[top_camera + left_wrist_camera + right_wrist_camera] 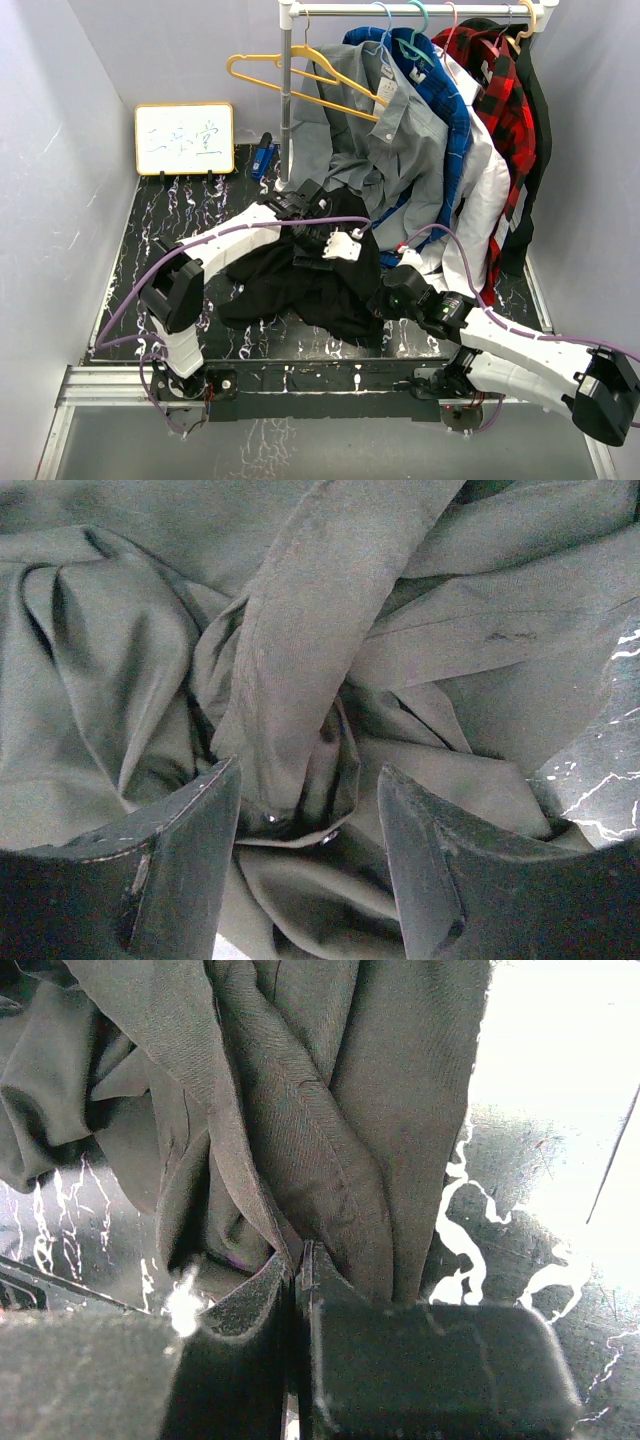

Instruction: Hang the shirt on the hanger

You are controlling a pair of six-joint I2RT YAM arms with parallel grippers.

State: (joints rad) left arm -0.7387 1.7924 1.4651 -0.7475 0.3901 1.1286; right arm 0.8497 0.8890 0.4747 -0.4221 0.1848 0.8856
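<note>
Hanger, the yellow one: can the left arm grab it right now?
Not right now. The left gripper is closing on the black cloth, and the hanger hangs at the rack's left end with nothing in front. It is high up, so reach may be tight.

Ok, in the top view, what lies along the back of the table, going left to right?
Whiteboard → small blue object → metal rack pole → grey button shirt → red-and-black plaid shirt.
</note>
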